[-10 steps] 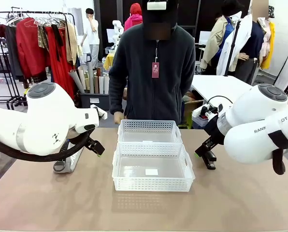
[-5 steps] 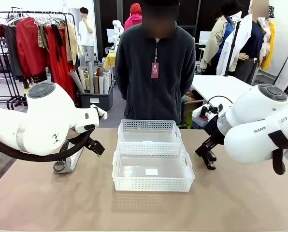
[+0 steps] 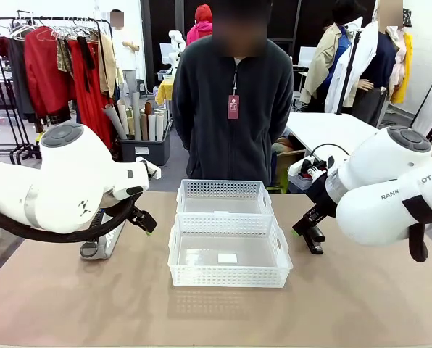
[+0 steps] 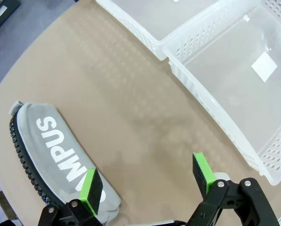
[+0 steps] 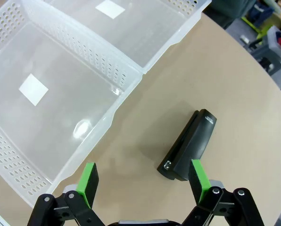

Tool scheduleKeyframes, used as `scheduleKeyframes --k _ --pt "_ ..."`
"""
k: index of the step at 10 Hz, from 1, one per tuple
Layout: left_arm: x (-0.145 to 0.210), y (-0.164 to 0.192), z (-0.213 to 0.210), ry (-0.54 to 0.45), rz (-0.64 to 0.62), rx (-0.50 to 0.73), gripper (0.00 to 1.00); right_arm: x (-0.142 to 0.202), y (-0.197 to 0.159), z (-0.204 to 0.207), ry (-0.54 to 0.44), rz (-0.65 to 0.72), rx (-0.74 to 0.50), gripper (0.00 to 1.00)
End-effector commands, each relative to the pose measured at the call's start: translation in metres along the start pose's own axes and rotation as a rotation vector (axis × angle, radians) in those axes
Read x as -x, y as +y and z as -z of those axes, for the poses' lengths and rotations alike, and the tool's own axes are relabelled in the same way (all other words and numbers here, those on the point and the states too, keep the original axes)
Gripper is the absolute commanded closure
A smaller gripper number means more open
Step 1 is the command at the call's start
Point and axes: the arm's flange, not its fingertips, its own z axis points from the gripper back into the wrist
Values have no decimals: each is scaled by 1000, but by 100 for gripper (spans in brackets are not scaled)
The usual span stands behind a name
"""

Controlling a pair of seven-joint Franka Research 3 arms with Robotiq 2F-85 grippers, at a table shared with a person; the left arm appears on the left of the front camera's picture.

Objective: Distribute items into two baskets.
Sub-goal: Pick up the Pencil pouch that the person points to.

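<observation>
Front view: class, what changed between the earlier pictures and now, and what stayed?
The person straightened up, drawing back from the far basket. Nothing was gripped or released. The near basket, left gripper and right gripper stayed put, both open.

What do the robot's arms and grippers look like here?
The left arm and right arm are glossy white rounded shells with grey round joint caps; the right carries partial black lettering. A black cable loops beneath the left arm. The left gripper and right gripper are black, with green pads.
</observation>
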Motion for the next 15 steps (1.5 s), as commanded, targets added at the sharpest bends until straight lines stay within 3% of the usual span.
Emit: scheduleKeyframes --k 1,8,10,15 --pt "0 0 0 0 0 0 0 0 0 0 0 0 0 0" --pt "0 0 0 0 0 0 0 0 0 0 0 0 0 0" --pt "-9 -2 0 77 -11 25 0 -7 -2 -8 43 67 -26 0" --pt "-25 -11 -23 149 -125 82 0 -23 -16 -23 128 213 -160 0"
